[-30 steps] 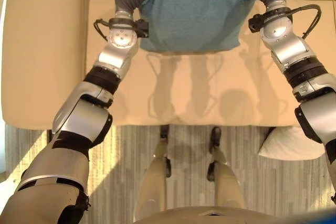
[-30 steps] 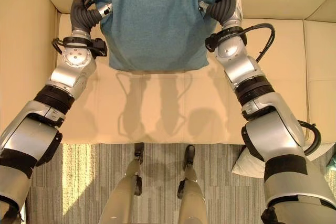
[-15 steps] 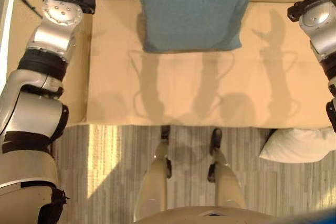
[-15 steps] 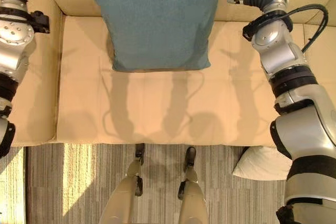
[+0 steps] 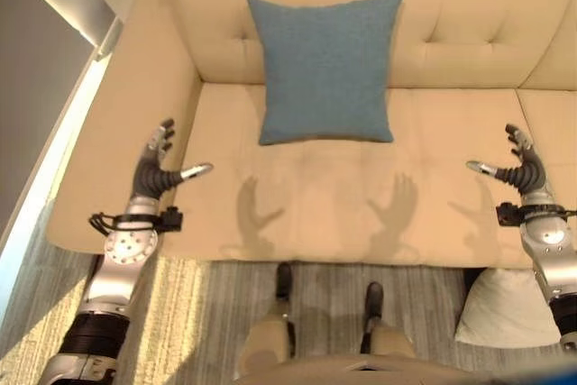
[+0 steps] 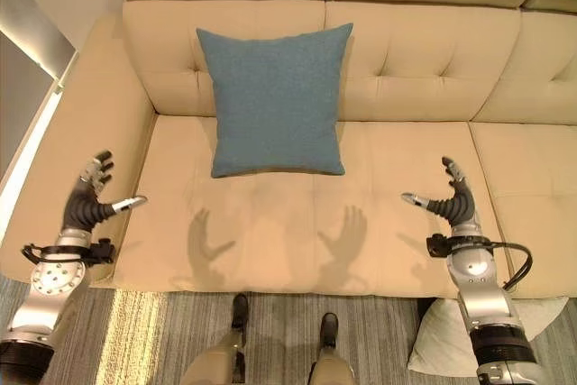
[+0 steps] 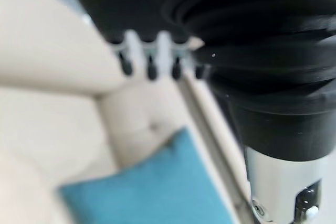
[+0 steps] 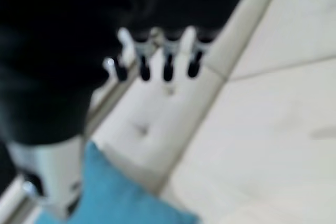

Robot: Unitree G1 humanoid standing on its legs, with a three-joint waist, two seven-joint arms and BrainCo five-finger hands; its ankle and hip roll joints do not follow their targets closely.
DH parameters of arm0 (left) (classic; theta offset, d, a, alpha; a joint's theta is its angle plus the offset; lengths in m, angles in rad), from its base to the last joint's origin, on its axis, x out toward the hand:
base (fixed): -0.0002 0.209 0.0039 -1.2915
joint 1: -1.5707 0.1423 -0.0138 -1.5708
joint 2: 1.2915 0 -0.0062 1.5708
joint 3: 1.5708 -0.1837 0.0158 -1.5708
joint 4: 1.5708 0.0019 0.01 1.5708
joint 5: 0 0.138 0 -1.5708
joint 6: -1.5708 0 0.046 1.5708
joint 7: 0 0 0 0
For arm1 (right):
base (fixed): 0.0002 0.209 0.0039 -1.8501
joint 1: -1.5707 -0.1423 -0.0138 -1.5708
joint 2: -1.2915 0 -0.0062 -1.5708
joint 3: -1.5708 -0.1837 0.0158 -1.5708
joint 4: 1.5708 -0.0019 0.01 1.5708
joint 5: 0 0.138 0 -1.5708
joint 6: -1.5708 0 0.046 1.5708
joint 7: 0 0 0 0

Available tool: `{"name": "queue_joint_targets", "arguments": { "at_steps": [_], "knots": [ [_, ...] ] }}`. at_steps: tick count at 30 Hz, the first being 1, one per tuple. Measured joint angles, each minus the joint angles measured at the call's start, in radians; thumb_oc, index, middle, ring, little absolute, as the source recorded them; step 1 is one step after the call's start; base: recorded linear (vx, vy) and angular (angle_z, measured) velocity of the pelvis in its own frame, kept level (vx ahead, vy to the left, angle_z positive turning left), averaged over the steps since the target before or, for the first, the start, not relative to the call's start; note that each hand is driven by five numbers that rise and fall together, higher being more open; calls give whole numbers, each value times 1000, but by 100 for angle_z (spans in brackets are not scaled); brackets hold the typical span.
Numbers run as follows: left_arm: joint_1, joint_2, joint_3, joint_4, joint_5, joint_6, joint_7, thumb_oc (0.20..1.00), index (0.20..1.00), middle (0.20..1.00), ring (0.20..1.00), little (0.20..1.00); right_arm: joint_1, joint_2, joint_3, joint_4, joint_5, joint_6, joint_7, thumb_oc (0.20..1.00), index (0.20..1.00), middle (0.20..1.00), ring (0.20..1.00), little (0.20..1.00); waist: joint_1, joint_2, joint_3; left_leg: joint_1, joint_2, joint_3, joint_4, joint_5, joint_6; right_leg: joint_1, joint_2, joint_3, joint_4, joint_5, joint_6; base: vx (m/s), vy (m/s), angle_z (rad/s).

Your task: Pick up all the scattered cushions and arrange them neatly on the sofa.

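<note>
- On the sofa (image 6: 406,214): blue cushion (image 6: 273,101) leaning upright against the backrest, placed.
- White cushion (image 6: 442,340) on the floor by the sofa's front, likely still to collect.
- Left hand (image 6: 87,203) and right hand (image 6: 451,200): fingers spread, empty.

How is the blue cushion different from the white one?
The blue cushion is on the sofa, leaning upright against the backrest; the white cushion lies on the floor by the sofa's front. The blue cushion is in full view, while the right arm partly hides the white cushion. Both hands, left hand and right hand, are open, touching neither cushion.
</note>
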Motion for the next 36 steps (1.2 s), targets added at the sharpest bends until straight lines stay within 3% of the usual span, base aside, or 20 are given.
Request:
{"name": "queue_joint_targets", "arguments": {
  "at_steps": [2, 6, 9, 14, 19, 20, 21, 22, 23, 24, 25, 26, 27, 28, 29, 30, 31, 33, 35, 36],
  "knots": [
    [95, -48, -51, 193, 37, 65, -29, 1000, 1000, 1000, 1000, 1000, 58, 4, 49, 111, -56, 26, 24, 1000, 1000, 1000, 1000, 1000, -12, 2, -65, 33, 3, 14, -1, -20, 7, 19, 1, 7, -2, -16, 1, -8, -40, -18],
    [111, -107, -82, 492, 146, 111, -77, 1000, 1000, 1000, 1000, 1000, 60, 43, 98, 285, -131, 40, 51, 1000, 1000, 1000, 1000, 1000, -32, 3, -78, 70, 21, 36, -1, -16, 13, 42, 17, 29, -2, -13, -5, -6, -27, -17],
    [100, -114, -95, 531, 177, 124, -86, 1000, 1000, 1000, 1000, 1000, 58, 44, 142, 343, -170, 44, 67, 1000, 1000, 1000, 1000, 1000, -30, 5, -78, 87, 28, 48, -1, -19, 13, 51, 24, 50, -7, -5, -13, -4, -44, -21],
    [6, -129, -94, 754, 205, 126, -72, 1000, 1000, 1000, 1000, 1000, 29, 86, 182, 573, -189, 49, 72, 1000, 1000, 1000, 1000, 1000, -33, 19, -99, 133, 44, 74, -5, -36, 8, 92, 38, 76, -23, 5, -13, -25, -88, -20],
    [-13, -133, -128, 773, 230, 128, -66, 1000, 1000, 1000, 1000, 1000, 36, 92, 189, 687, -186, 65, 73, 1000, 1000, 1000, 1000, 1000, -57, 32, -96, 156, 57, 73, 1, -27, 15, 101, 55, 82, -25, 4, -21, -63, -30, -5],
    [-19, -135, -142, 773, 229, 129, -66, 1000, 1000, 1000, 1000, 1000, 31, 97, 197, 707, -186, 67, 72, 1000, 1000, 1000, 1000, 1000, -54, 24, -92, 158, 50, 69, 10, -23, 4, 93, 58, 100, -19, 0, -29, -106, 3, -44],
    [-32, -139, -156, 771, 228, 129, -65, 1000, 1000, 1000, 1000, 1000, 8, 114, 203, 738, -185, 69, 72, 1000, 1000, 1000, 1000, 1000, -33, 17, -79, 148, 49, 17, 57, -34, -7, 75, 54, 139, 5, -5, -50, -94, 26, -87],
    [-39, -154, -177, 771, 228, 127, -66, 1000, 1000, 1000, 1000, 1000, -14, 114, 221, 743, -181, 67, 72, 1000, 1000, 1000, 1000, 1000, -23, 8, -70, 145, 46, -73, 77, -43, -12, 61, 49, 168, 3, 5, -50, -156, 98, -97],
    [-62, -191, -186, 771, 228, 127, -66, 1000, 1000, 1000, 1000, 1000, -16, 101, 223, 759, -178, 68, 61, 1000, 1000, 1000, 1000, 1000, -30, 28, -59, 139, 20, -165, 110, -123, -22, 49, 45, 186, 2, 17, -49, -198, 224, -97],
    [-87, -206, -201, 773, 227, 127, -66, 1000, 1000, 1000, 1000, 1000, -34, 115, 243, 792, -179, 69, 61, 1000, 1000, 1000, 1000, 1000, -34, 10, -54, 118, -41, -215, 141, -157, 1, 0, 15, 235, 21, 38, -34, -306, 343, -135],
    [-120, -201, -212, 781, 227, 129, -66, 1000, 1000, 1000, 1000, 1000, -57, 151, 252, 813, -179, 66, 59, 1000, 1000, 1000, 1000, 1000, -46, -30, -29, 108, -113, -229, 174, -184, 52, -57, -17, 317, 39, 93, -5, -328, 334, -181],
    [-135, -201, -211, 780, 228, 129, -66, 1000, 1000, 1000, 1000, 1000, -57, 177, 249, 820, -179, 66, 58, 1000, 1000, 1000, 1000, 1000, -60, -54, -15, 96, -158, -215, 211, -197, 81, -91, -27, 342, 32, 149, -8, -317, 244, -243],
    [-146, -198, -213, 777, 228, 124, -66, 1000, 1000, 1000, 1000, 1000, -67, 197, 242, 825, -180, 67, 54, 1000, 1000, 1000, 1000, 1000, -59, -60, -4, 69, -179, -189, 240, -209, 109, -137, -26, 369, 13, 234, 16, -313, 177, -276],
    [-172, -184, -209, 790, 228, 124, -66, 1000, 1000, 1000, 1000, 1000, -70, 214, 248, 830, -180, 88, 60, 1000, 1000, 1000, 1000, 1000, -76, -84, 15, 39, -185, -65, 230, -203, 150, -201, -26, 343, 7, 222, 80, -304, 152, -264],
    [-199, -176, -204, 783, 229, 123, -67, 1000, 1000, 1000, 1000, 1000, -50, 222, 228, 830, -177, 111, 61, 1000, 1000, 1000, 1000, 1000, -96, -70, 30, 11, -170, -10, 245, -175, 158, -226, -12, 219, 74, 153, 57, -291, 182, -253],
    [-241, -152, -213, 766, 229, 121, -66, 1000, 1000, 1000, 1000, 1000, -48, 225, 207, 830, -162, 121, 65, 1000, 1000, 1000, 1000, 1000, -84, -20, 88, -7, -125, 53, 248, -166, 179, -249, -25, 45, 192, 42, 37, -217, 119, -171],
    [-233, -153, -202, 752, 230, 122, -66, 1000, 1000, 1000, 1000, 1000, -50, 218, 202, 829, -153, 120, 63, 1000, 1000, 1000, 1000, 1000, -78, 16, 104, 17, -104, 87, 208, -137, 195, -231, -36, -14, 299, -15, 29, -178, 81, -132],
    [-182, -150, -172, 750, 230, 122, -65, 1000, 1000, 1000, 1000, 1000, -45, 222, 230, 833, -133, 117, 64, 1000, 1000, 1000, 1000, 1000, -52, 50, 89, 54, -63, 126, 150, -95, 198, -165, -33, -61, 552, -143, -41, -140, -25, -79],
    [-132, -139, -172, 756, 230, 128, -65, 1000, 1000, 1000, 1000, 1000, -49, 221, 242, 815, -118, 116, 62, 1000, 1000, 1000, 1000, 1000, 3, 60, 51, 47, -20, 165, 111, -67, 193, -76, -3, -66, 594, -246, -32, -98, -96, -92],
    [-125, -131, -172, 760, 230, 130, -66, 1000, 1000, 1000, 1000, 1000, -51, 223, 249, 810, -118, 111, 61, 1000, 1000, 1000, 1000, 1000, 14, 46, 43, 40, -8, 181, 109, -57, 191, -23, -12, -85, 568, -282, -22, -47, -129, -74]
  ]
}}
